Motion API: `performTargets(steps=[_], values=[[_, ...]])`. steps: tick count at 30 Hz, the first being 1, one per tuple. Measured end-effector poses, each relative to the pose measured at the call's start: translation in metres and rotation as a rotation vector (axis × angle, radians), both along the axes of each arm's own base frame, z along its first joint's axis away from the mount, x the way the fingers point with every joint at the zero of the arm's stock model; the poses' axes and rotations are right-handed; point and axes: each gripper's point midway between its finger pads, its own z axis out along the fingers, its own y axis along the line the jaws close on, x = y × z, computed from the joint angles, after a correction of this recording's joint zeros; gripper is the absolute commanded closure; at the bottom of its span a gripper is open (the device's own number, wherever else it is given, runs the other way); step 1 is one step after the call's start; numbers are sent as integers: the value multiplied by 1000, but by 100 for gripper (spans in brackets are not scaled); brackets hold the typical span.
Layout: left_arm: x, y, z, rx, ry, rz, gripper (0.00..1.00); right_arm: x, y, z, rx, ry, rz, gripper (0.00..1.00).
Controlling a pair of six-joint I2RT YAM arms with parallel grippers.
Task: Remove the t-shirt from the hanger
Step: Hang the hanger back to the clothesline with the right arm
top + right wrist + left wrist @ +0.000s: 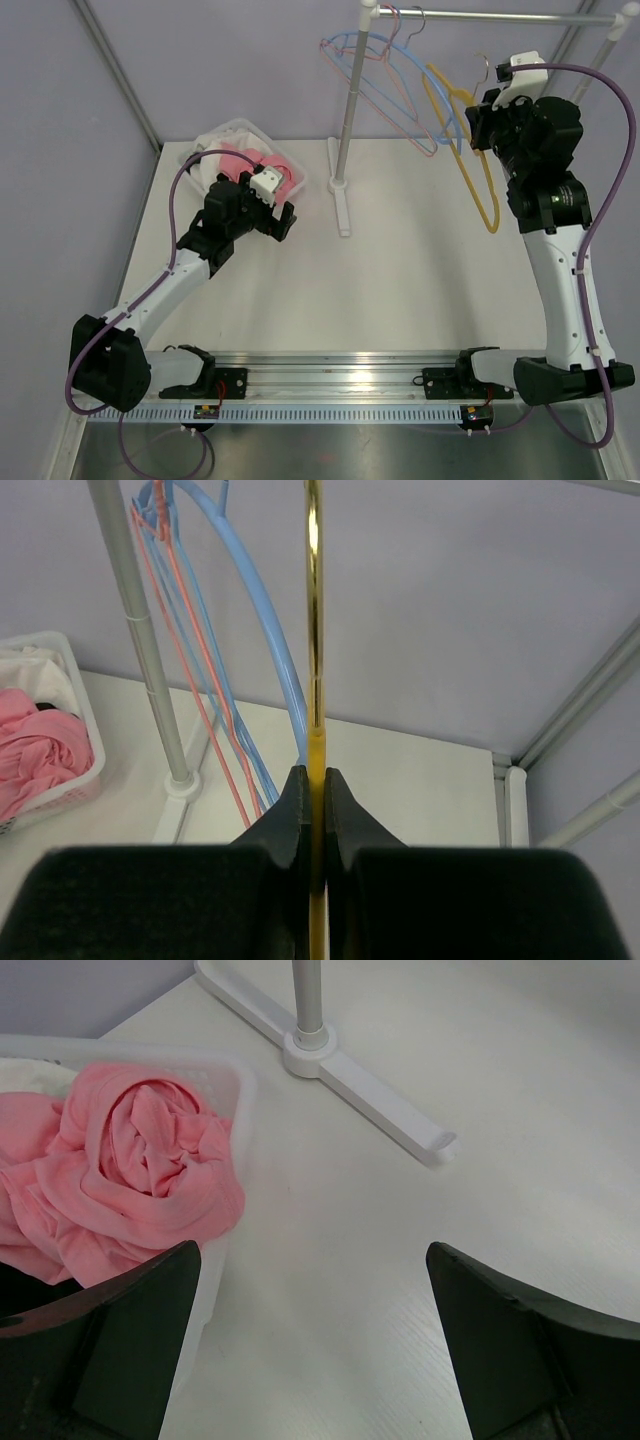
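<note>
The right arm stands tall, its right gripper (313, 805) pinched tight on the yellow hanger (482, 175), near the blue hanger (400, 80) and the pink hanger (345, 62). The left arm reaches low over the table (400, 290). Its left gripper (312, 1260) gapes wide, holding nothing, just beside the white basket (243, 1090) where the pink t-shirt (140, 1170) lies (crumpled, up against the rim).

Matt pink cloth t-shirt (150, 1175), white plastic basket (243, 1085) — glossy yellow hanger (314, 630), smooth matt white table (340, 1260).
</note>
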Motion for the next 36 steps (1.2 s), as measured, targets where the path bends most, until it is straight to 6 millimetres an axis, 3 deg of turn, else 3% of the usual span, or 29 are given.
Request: performTargets(steps=[11,16,21,27,36], values=[[1,-2,-4,4,10,-3,1,-23,-12,-16,125,-28,-81,100],[2,-2,-5,6,12,-3,1,-9,-10,-27,171,-25,-88,100],[2,-2,-4,5,11,-4,1,15,-16,-60,162,-3,-142,100],[2,-2,-4,5,11,-4,1,15,-24,-92,158,40,-190,99],[2,-3,-4,5,11,-4,1,4,-35,-79,197,-9,-250,100]])
